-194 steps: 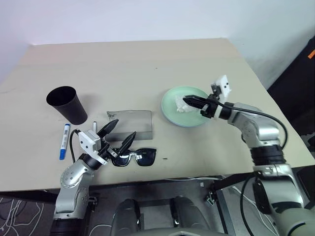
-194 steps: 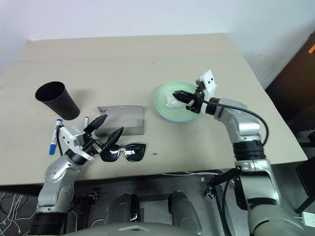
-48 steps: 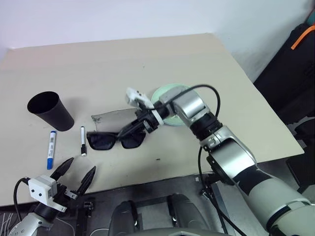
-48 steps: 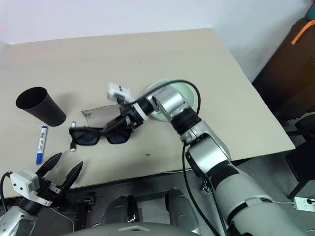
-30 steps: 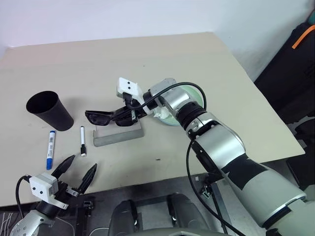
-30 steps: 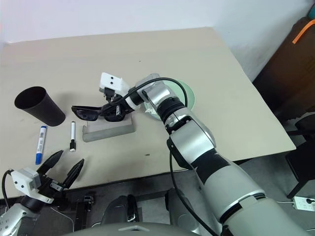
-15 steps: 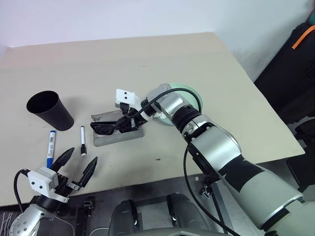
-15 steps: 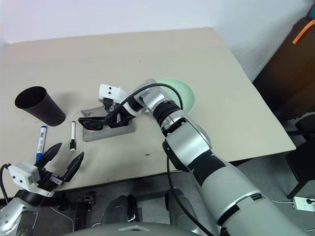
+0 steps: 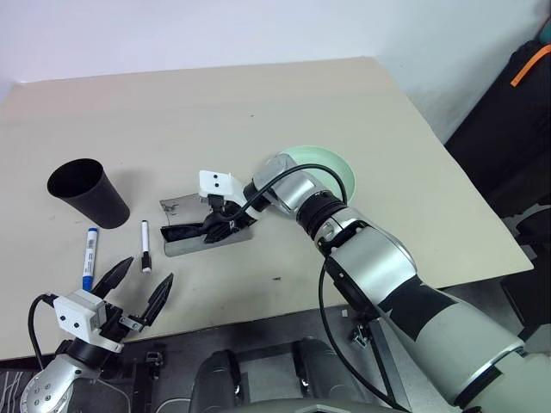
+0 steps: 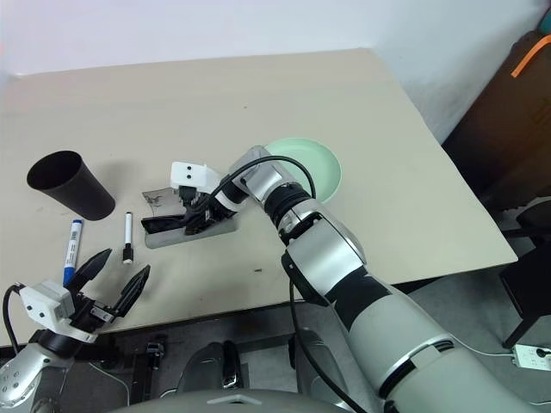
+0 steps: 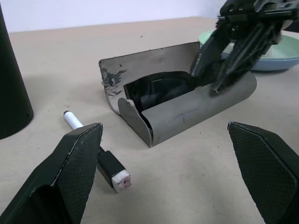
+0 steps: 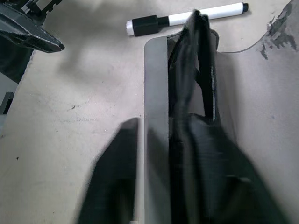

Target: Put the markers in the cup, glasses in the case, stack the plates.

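Note:
The grey case [image 9: 225, 239] lies open at the table's middle with the black glasses [image 11: 159, 89] lying inside it. My right gripper [image 9: 209, 231] reaches down into the case, open, one finger over the glasses and the other outside the front wall [image 12: 156, 140]. The black cup [image 9: 88, 191] stands upright at the left. The blue-capped marker [image 9: 88, 258] lies in front of the cup and the black-capped marker [image 9: 145, 247] between cup and case. A mint-green plate [image 9: 331, 166] sits to the right of the case, on a bluish one [image 11: 275, 64]. My left gripper [image 9: 148, 270] hovers open just inside the front edge, holding nothing.
The table's far half is bare tan surface [image 9: 215, 103]. A dark object with an orange strap [image 9: 529, 64] stands beyond the right edge. My right arm [image 9: 344, 232] crosses the table's middle from the right.
My right gripper lowered the glasses from above the case into it, and its fingers have parted. The left gripper stayed near the front edge.

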Controlling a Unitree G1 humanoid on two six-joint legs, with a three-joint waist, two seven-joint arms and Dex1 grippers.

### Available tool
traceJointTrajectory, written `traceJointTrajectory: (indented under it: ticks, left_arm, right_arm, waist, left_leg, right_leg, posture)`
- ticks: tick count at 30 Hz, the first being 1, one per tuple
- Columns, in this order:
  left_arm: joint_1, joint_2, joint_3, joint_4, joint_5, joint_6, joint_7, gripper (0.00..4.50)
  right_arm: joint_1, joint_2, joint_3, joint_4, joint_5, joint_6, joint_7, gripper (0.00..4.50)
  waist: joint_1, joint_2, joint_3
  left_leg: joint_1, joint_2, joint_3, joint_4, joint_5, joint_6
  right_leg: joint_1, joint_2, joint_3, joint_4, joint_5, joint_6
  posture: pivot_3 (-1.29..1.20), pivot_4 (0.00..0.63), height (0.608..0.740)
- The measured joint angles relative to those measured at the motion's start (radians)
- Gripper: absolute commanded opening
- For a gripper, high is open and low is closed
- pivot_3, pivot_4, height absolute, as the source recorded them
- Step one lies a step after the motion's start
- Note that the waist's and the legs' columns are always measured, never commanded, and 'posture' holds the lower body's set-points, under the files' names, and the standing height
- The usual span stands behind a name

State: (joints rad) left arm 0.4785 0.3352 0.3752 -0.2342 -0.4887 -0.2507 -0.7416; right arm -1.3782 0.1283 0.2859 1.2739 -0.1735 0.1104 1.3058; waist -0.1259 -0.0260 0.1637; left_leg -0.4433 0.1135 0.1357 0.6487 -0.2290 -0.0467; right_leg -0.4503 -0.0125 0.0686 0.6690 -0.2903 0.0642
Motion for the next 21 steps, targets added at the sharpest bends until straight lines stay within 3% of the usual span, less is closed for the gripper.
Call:
traceJointTrajectory:
  ticks: [4, 5, 14, 18, 21]
  left_arm:
    - [-0.001, -0.001, 0.0, 0.007, 0.001, -0.002, -0.001, 4.5]
    - [-0.002, -0.001, 0.0, 0.009, 0.001, -0.002, -0.001, 4.5]
    - [-0.025, -0.005, -0.007, 0.009, -0.002, 0.008, 0.024, 4.5]
    - [-0.041, -0.005, -0.007, 0.008, -0.002, 0.013, 0.032, 4.5]
    - [-0.051, -0.004, -0.008, -0.002, -0.001, 0.028, 0.042, 4.5]
  right_arm:
    - [-0.002, 0.0, -0.026, 0.0, 0.004, 0.01, -0.012, 4.28]
    - [-0.003, 0.0, -0.036, 0.0, 0.006, 0.014, -0.013, 4.47]
    - [-0.088, -0.011, -0.175, 0.0, 0.126, 0.173, 0.025, 4.47]
    - [-0.104, -0.031, -0.259, -0.001, 0.191, 0.215, -0.029, 3.64]
    - [-0.119, -0.034, -0.331, 0.007, 0.231, 0.24, -0.181, 2.56]
  waist:
    - [0.0, 0.0, 0.0]
    - [0.0, 0.0, 0.0]
    - [0.001, 0.0, 0.0]
    - [0.002, 0.0, 0.0]
    - [0.001, 0.0, 0.0]
  left_leg:
    - [0.0, 0.0, 0.0, 0.0, 0.0, 0.0]
    - [0.0, 0.0, 0.0, 0.0, 0.0, 0.0]
    - [0.0, 0.0, 0.0, 0.0, 0.0, 0.0]
    - [0.0, 0.0, 0.0, 0.001, 0.0, 0.0]
    - [0.0, 0.0, -0.001, 0.001, 0.0, 0.0]
  right_leg:
    - [0.0, 0.0, 0.0, 0.001, 0.0, 0.0]
    - [0.0, 0.0, 0.0, 0.001, 0.0, 0.0]
    - [0.0, 0.0, 0.0, 0.001, 0.001, 0.002]
    - [0.0, 0.0, 0.0, 0.001, 0.001, 0.002]
    - [0.0, 0.0, 0.0, 0.001, 0.001, 0.002]
  posture:
    - [0.0, 0.15, 0.726]
    - [0.0, 0.15, 0.726]
    - [0.0, 0.15, 0.726]
    - [0.0, 0.15, 0.726]
    - [0.0, 0.15, 0.726]
